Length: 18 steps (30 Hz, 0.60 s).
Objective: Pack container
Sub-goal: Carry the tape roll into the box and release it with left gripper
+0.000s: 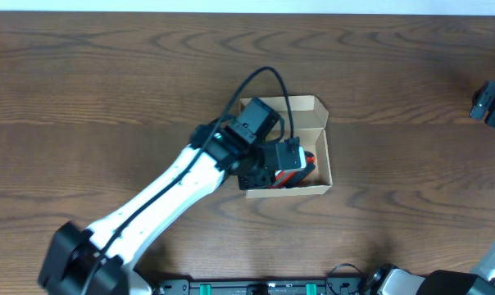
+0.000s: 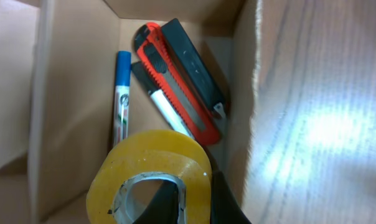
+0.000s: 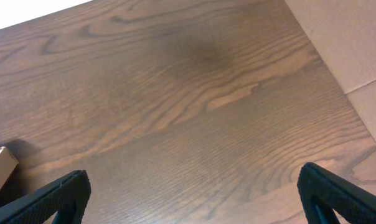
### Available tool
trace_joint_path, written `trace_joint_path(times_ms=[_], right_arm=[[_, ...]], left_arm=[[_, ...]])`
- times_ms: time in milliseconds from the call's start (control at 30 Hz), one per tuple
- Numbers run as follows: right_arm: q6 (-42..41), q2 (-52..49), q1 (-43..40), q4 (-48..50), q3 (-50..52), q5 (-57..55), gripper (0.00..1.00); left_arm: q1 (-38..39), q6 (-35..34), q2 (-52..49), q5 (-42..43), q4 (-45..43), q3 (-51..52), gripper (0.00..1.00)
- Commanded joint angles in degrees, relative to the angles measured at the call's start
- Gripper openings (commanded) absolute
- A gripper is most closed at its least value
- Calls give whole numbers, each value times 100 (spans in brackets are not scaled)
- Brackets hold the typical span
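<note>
The left tool [image 2: 197, 205], clenched on a yellow tape roll [image 2: 150, 155], hangs over the open container [image 1: 323, 156] at mid-bench [image 1: 84, 82], above its blue marker [image 2: 122, 93] and red knife [image 2: 175, 87], while far right of the container the right tool [image 3: 194, 193] gapes released.

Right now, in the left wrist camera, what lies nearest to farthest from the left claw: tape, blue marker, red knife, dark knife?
1. Tape roll: held in the left gripper itself.
2. Blue marker, on the left, and red knife, in the middle: too close to call.
3. Dark knife, on the right: farthest.
</note>
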<state>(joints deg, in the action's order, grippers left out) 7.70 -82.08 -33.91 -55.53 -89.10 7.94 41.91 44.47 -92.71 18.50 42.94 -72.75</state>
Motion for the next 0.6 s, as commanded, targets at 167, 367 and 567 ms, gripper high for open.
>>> trace_joint_path(times_ms=[167, 367, 567], right_arm=[[-105, -22, -28, -46, 7, 4, 99], [-107, -22, -24, -76, 7, 70, 99], [-107, -31, -24, -96, 9, 111, 99]], left_arm=[[24, 271, -562, 63, -540, -96, 6], [22, 273, -935, 61, -702, -96, 6], [22, 271, -1316, 61, -699, -96, 5]])
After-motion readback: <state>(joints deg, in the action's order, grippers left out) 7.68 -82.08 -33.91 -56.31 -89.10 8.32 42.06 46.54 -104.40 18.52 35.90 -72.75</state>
